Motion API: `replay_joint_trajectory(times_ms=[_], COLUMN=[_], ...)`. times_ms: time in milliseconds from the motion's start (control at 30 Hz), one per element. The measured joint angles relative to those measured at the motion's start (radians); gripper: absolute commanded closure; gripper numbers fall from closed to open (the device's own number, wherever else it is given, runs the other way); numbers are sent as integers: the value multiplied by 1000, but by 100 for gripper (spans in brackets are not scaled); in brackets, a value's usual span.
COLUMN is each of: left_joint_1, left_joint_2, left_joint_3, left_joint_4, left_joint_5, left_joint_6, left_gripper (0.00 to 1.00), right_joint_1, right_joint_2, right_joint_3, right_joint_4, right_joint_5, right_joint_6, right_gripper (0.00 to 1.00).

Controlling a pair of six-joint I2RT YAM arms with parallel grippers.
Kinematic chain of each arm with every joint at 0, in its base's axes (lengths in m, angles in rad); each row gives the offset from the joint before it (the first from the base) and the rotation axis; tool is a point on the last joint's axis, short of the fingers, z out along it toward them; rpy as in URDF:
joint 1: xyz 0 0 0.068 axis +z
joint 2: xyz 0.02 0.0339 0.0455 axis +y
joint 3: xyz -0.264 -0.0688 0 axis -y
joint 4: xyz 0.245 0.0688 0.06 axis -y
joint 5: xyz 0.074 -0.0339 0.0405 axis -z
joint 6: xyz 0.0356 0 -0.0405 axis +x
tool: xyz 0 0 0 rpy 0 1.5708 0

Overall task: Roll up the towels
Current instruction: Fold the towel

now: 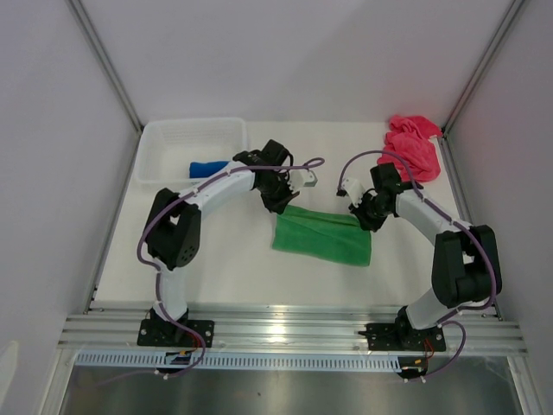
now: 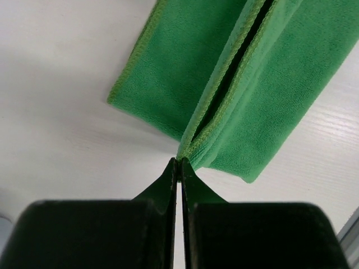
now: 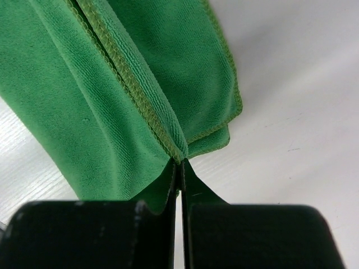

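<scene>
The green towel (image 1: pixel 321 235) lies folded in a long strip mid-table. My left gripper (image 1: pixel 282 204) is shut on its far left corner, where the hemmed edges meet (image 2: pixel 179 161). At the far right corner my right gripper (image 1: pixel 366 217) is shut on the doubled hem (image 3: pixel 179 162). In both wrist views the green towel (image 2: pixel 185 73) (image 3: pixel 84 112) spreads away from the tips with a fold seam down its middle. The blue towel (image 1: pixel 207 167) sits rolled in the basket. The pink towel (image 1: pixel 413 145) lies crumpled at the back right.
A white plastic basket (image 1: pixel 164 143) stands at the back left, just behind the left arm. Grey walls close in the table on both sides and at the back. An aluminium rail (image 1: pixel 294 333) runs along the near edge by the arm bases.
</scene>
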State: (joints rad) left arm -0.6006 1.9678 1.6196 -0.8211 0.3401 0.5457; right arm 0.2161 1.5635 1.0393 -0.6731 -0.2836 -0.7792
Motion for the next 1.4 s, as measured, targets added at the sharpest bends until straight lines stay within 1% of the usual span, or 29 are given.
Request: replay_joint_trajectory(times_ms=[500,633,700,733,833,867,933,967,1000,1033,1067,1133,1167,1300,1400], left_joint_1=[1,1,1,1,1,1,2,2,3,4,6,9,11,21,33], left_joint_2=[73,106,126,134,145,146,149,151,153,155,155,155,155,154,153], left_joint_3=[43,69,85,90,91,91,93,96,99,100,100,103,105,132,153], left_joint_4=[45,52,54,55,56,56,56,54,55,55,55,55,56,48,47], left_joint_5=[-60,-76,-79,-81,-85,-87,-95,-99,-102,-105,-109,-113,-115,-121,-119], left_joint_6=[-23,-28,-34,-41,-51,-55,-65,-70,-74,-81,-85,-98,-102,-120,-139], left_gripper=[99,96,94,93,85,80,74,70,68,62,59,56,55,55,55], right_joint_1=[-17,-17,-17,-17,-17,-17,-18,-18,-18,-18,-18,-21,-23,-31,-59], right_joint_2=[83,126,144,153,176,181,185,186,187,187,187,187,186,155,101], right_joint_3=[20,23,23,23,29,32,35,39,42,44,47,53,55,56,56], right_joint_4=[87,114,127,133,147,150,155,156,157,159,162,171,174,202,240], right_joint_5=[46,68,81,87,98,103,119,128,138,148,158,177,184,212,211], right_joint_6=[51,65,74,83,100,109,120,127,135,145,153,162,171,206,251], right_gripper=[100,100,95,94,88,83,80,74,69,63,63,61,58,58,53])
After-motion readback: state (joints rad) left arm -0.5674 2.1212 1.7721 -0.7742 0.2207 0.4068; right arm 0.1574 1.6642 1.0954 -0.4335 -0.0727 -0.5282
